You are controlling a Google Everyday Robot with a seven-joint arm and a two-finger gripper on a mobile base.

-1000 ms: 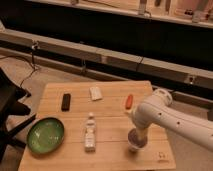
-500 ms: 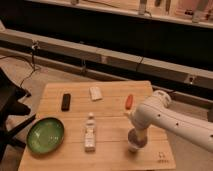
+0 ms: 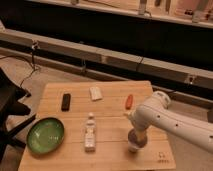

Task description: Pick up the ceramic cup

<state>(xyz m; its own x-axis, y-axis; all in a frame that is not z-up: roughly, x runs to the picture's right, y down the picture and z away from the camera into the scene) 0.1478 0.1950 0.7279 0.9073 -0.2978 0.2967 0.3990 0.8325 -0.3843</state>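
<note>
The ceramic cup [image 3: 133, 147], small, white and round, stands on the wooden table [image 3: 111, 108] near its front right corner. My gripper [image 3: 136, 139] points straight down right over the cup, at its rim, and hides part of its top. The jaws stand open, and nothing is lifted; the cup rests on the table. My white arm [image 3: 165, 117] reaches in from the right.
A wide green bowl [image 3: 46, 135] sits at the front left. A slim clear bottle [image 3: 90, 132] lies in the middle. Farther back lie a black bar [image 3: 65, 101], a white packet [image 3: 95, 93] and an orange-red item [image 3: 129, 101]. A dark chair [image 3: 10, 102] stands to the left.
</note>
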